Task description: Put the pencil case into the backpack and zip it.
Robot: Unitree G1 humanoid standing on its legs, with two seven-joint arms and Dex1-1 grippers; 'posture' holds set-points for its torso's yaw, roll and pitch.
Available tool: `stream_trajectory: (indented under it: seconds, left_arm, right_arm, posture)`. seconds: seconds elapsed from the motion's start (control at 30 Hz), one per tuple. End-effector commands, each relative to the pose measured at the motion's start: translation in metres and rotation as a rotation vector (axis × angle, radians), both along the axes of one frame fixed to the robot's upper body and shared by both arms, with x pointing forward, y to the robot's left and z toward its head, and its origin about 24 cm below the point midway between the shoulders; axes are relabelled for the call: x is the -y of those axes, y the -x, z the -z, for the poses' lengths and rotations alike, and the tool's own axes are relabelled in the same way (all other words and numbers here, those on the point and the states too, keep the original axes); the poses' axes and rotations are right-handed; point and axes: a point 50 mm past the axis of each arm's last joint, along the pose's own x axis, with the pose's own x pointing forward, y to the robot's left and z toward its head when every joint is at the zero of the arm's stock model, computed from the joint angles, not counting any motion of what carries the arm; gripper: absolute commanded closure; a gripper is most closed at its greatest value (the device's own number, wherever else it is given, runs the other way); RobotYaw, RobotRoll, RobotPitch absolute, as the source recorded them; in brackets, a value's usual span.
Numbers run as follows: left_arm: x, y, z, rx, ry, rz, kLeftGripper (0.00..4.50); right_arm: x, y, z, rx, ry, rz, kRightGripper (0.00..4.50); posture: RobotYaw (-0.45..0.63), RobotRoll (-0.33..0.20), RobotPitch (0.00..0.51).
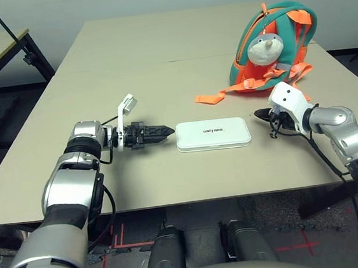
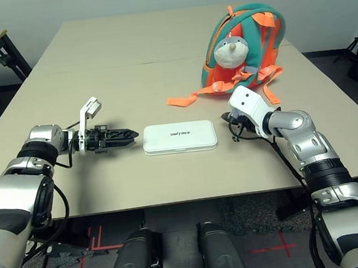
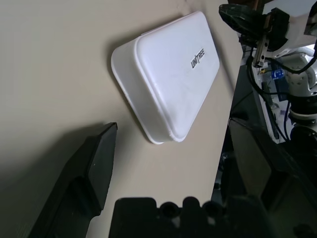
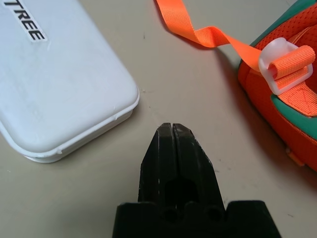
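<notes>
We have the pencil case (image 1: 214,141) lying flat on the tabletop (image 1: 153,66), between our two hands and touching neither of them, its long sides running across in front of us. It is a white box with rounded corners, and the dark lettering in the middle of its lid reads UNITREE (the right way up for us, conveniently enough). Our left hand (image 3: 171,163) is spread wide, one black finger well apart from the other, with nothing held between them; it sits near the left end of the case, low over the tabletop. Our right hand (image 4: 176,130) is closed, its two black fingertips (image 4: 165,136) pressed together with nothing between them, and it sits near the right end of the case. Farther off and to the right, beyond our right hand, we see the backpack (image 1: 285,46) standing upright on the tabletop, teal and orange, with the plush animal head (image 1: 265,49) in grey and white hanging on its front. An orange strap (image 4: 213,35) trails from the base of the backpack onto the tabletop and runs leftward, its loose end lying beyond the pencil case and apart from it. The case lies outside the backpack, well apart from it on our side of the tabletop.
</notes>
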Motion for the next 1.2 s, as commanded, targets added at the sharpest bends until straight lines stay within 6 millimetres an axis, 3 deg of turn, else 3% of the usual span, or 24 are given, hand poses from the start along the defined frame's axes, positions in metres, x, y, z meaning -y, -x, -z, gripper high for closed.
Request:
stream_trajectory:
  seconds: [0.03, 0.33, 0.67, 1.2]
  left_arm:
    - [0.002, 0.002, 0.009, -0.014, -0.035, -0.011, 0.00]
    - [0.009, 0.002, 0.015, -0.023, -0.021, -0.026, 0.00]
    - [0.012, 0.002, 0.016, -0.012, 0.035, -0.072, 0.00]
    - [0.019, 0.020, 0.034, -0.054, 0.063, -0.008, 0.00]
  right_arm:
    - [0.004, 0.004, 0.006, -0.022, 0.049, -0.002, 4.45]
    - [0.010, 0.014, 0.019, -0.065, 0.135, -0.015, 4.45]
    - [0.001, 0.016, 0.022, -0.058, 0.133, -0.029, 4.45]
    - [-0.014, 0.013, 0.022, -0.043, 0.129, -0.066, 4.45]
  posture:
    - [0.09, 0.000, 0.058]
    - [0.08, 0.000, 0.063]
    - [0.10, 0.000, 0.060]
    - [0.12, 0.000, 0.064]
